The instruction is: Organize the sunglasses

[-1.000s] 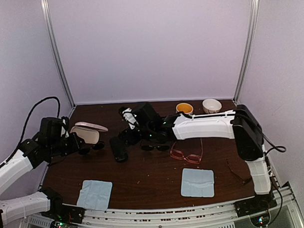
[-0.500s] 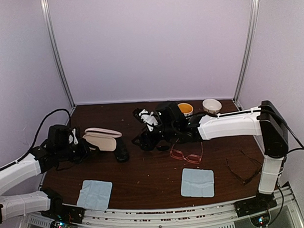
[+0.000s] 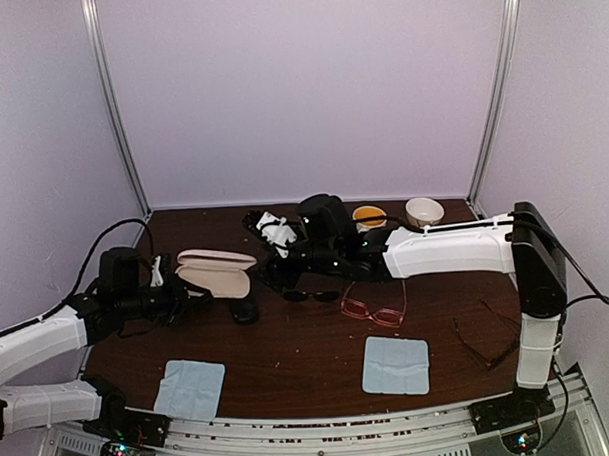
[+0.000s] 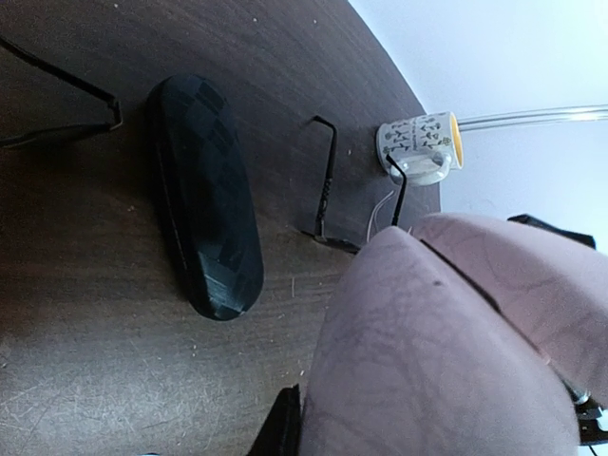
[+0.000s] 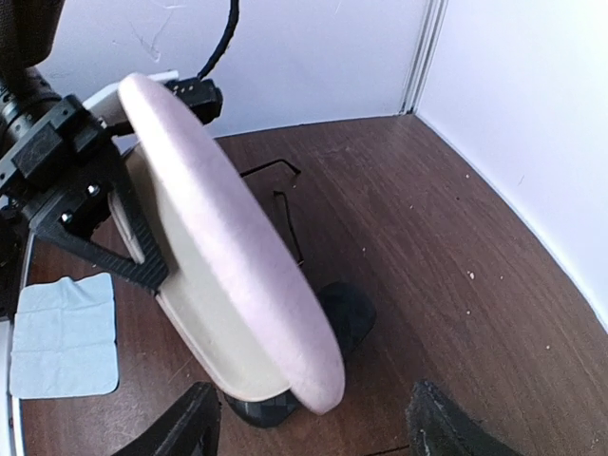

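Note:
Dark-lensed black sunglasses [image 3: 312,296] lie at the table's middle, and a pink-red framed pair [image 3: 375,311] lies just right of them. A thin black-framed pair [image 3: 486,342] rests at the right edge. My left gripper [image 3: 180,293] is shut on an open pink case [image 3: 218,272], holding it tilted above a black case [image 3: 245,309]. In the right wrist view the pink case [image 5: 228,275] stands close in front of my right gripper [image 5: 313,432], which is open and holds nothing. A thin dark frame [image 5: 285,214] shows behind the case there.
Two light-blue cloths [image 3: 190,387] [image 3: 395,365] lie near the front edge. A mug [image 3: 369,218] and a bowl [image 3: 424,211] stand at the back right. The black case [image 4: 204,199] and mug [image 4: 418,147] also show in the left wrist view.
My left arm has carried the open pink case rightward until it hangs over the black case. The right gripper drew back to the right, then came a little left, its jaws narrowing slightly.

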{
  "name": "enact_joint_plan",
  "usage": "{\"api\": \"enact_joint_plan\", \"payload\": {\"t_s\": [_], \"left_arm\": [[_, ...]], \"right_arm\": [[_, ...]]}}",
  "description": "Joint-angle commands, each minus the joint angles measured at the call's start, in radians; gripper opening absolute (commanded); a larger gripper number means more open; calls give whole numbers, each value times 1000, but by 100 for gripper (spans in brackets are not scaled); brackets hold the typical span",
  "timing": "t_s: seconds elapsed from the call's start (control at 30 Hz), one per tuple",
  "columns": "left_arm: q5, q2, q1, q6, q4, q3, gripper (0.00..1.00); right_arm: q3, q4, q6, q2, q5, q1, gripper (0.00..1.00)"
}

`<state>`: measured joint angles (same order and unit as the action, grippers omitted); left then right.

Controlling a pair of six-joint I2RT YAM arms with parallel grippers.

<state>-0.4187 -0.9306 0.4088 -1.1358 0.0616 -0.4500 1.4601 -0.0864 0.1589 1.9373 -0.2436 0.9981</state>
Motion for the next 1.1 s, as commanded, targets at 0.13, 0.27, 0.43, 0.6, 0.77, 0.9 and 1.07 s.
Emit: {"api": "enact_joint_plan", "payload": {"t_s": [0.13,0.27,0.43,0.6,0.77,0.9,1.07], "left_arm": [[-63,-2,5,-19,-121,30,0],[-77,-15,5,-15,-132,30,0],[-79,-25,5,-16,-135,36,0],[-76,-21,5,-16,-141,41,1],[-63,-12,5,-13,-141,61,11],[-43,4,4,22,-106,55,35],[-1,31,5,97,-21,27,62]], "right_arm": [[114,-35,92,101,64,17,55],[149,-13,146,126,38,25,37],[120,-33,202,121,7,44,19],[52,-99,223,88,-1,52,5],[24,-111,236,67,22,54,1],[-9,-122,260,41,47,51,0],[-65,-124,269,-4,54,40,0]]}}
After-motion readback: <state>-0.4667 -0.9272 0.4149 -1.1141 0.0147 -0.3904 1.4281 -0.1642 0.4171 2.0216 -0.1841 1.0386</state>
